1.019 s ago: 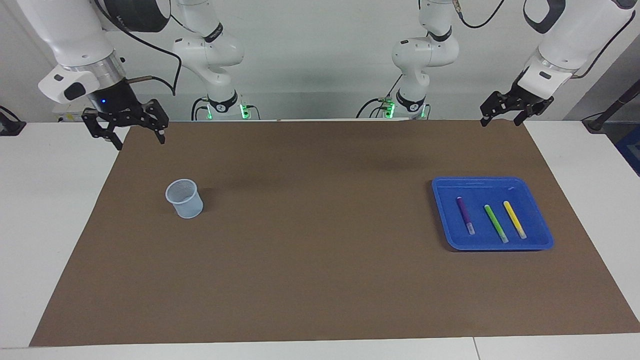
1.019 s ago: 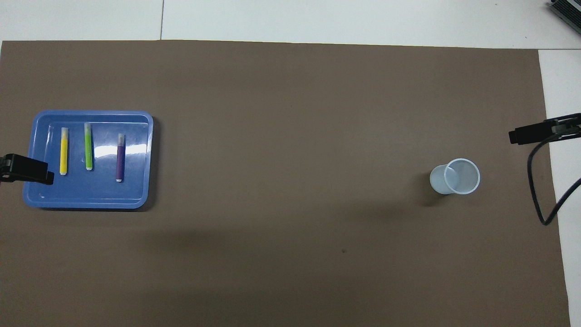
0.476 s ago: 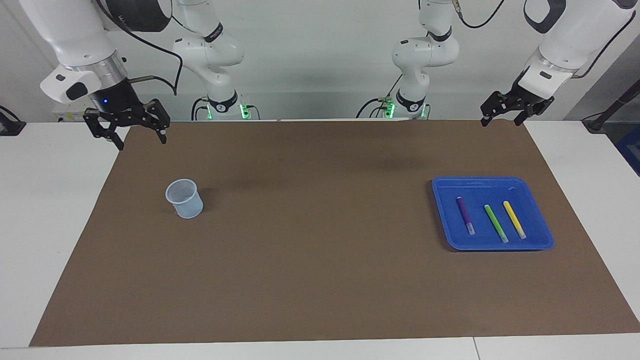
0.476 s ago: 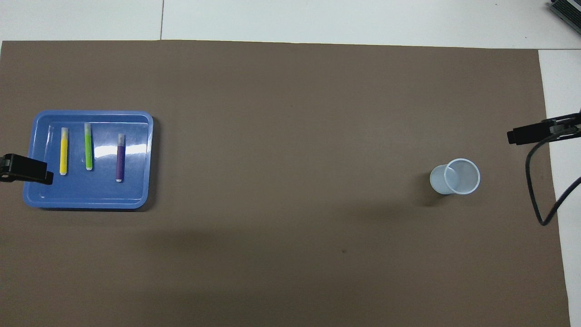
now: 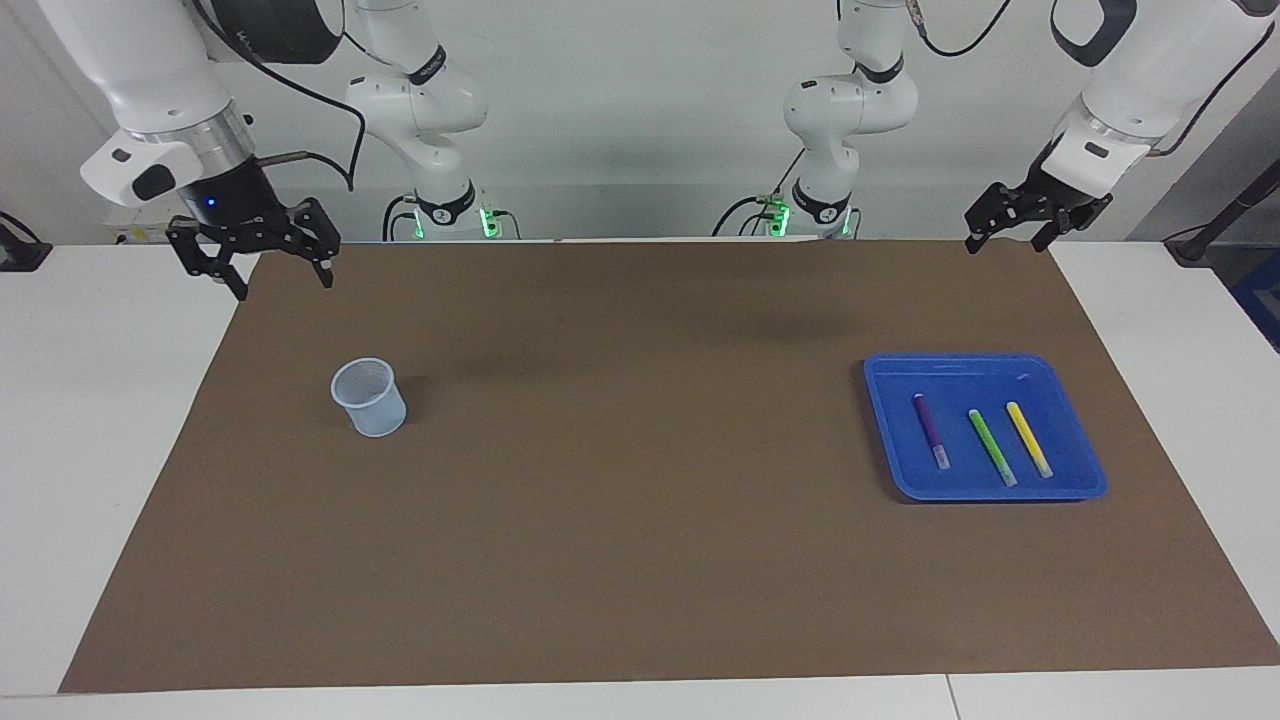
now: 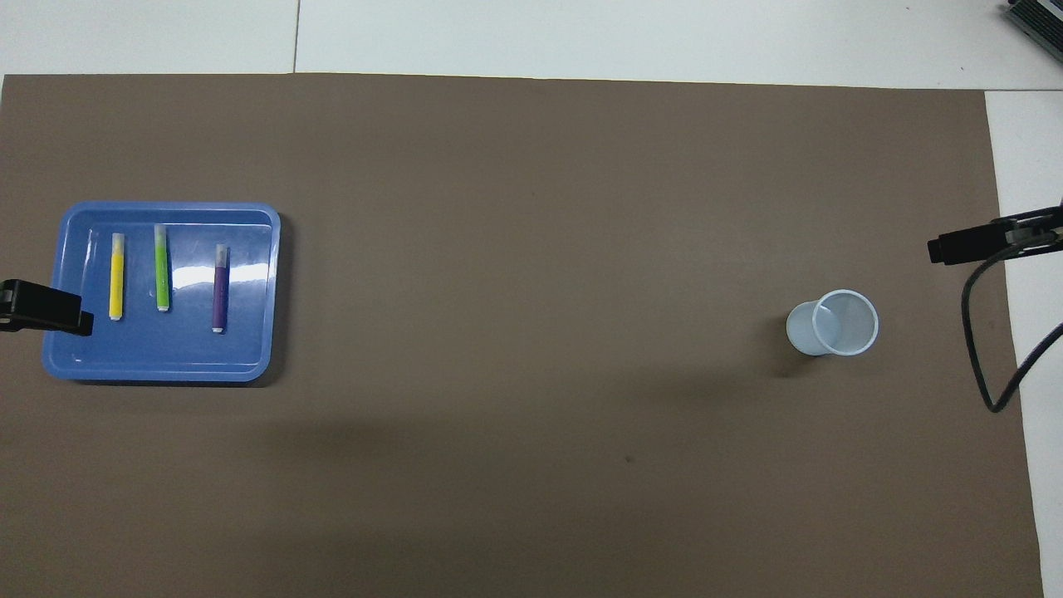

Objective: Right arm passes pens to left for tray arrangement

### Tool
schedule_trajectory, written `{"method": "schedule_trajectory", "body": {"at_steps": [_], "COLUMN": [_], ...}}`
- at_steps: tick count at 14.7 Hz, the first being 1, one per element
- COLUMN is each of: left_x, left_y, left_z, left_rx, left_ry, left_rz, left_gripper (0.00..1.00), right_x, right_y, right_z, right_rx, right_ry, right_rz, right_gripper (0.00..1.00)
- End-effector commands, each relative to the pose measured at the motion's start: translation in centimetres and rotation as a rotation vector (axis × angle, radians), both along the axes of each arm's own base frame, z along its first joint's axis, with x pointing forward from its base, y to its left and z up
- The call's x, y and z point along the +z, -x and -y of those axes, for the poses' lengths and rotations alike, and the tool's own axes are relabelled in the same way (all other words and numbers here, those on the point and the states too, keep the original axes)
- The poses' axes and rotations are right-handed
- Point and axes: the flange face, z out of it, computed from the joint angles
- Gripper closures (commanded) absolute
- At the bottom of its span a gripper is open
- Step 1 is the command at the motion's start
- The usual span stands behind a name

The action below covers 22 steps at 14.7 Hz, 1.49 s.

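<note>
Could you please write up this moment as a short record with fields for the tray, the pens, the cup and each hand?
tray: blue tray on the brown mat, toward the left arm's end of the table
pens: purple pen, green pen and yellow pen lie side by side in the tray, apart from each other
cup: translucent cup, upright, empty, toward the right arm's end
left hand: open, empty, raised over the tray's end of the mat
right hand: open, empty, raised over the cup's end of the mat

White table (image 5: 110,420): brown mat (image 5: 640,520) carrying tray (image 5: 1085,455), cup (image 5: 372,400).
</note>
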Motion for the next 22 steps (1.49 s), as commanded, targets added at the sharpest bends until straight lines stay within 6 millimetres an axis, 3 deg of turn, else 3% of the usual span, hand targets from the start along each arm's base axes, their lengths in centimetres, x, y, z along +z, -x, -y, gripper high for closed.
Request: {"method": "schedule_trajectory", "body": {"at_steps": [1, 5, 16, 22], "left_x": [0.3, 0.0, -1.2, -1.1], "left_y": [0.0, -0.1, -3.5, -3.5], "left_z": [-0.1, -0.2, -0.3, -0.2], "left_rx": [0.008, 0.009, 0.009, 0.007], "left_ry": [0.001, 0.001, -0.003, -0.003], "left_rz": [0.017, 0.029, 0.021, 0.018], "left_gripper": [0.0, 0.0, 0.0, 0.0], "right_x": [0.3, 0.3, 0.3, 0.3], "right_y": [0.1, 0.1, 0.1, 0.1], "right_z": [0.0, 0.3, 0.3, 0.3], "right_rx": [-0.021, -0.026, -0.026, -0.026], "right_ry": [0.008, 0.008, 0.008, 0.008], "right_rz": [-0.003, -0.003, -0.003, -0.003], "right_gripper": [0.0, 0.0, 0.0, 0.0]}}
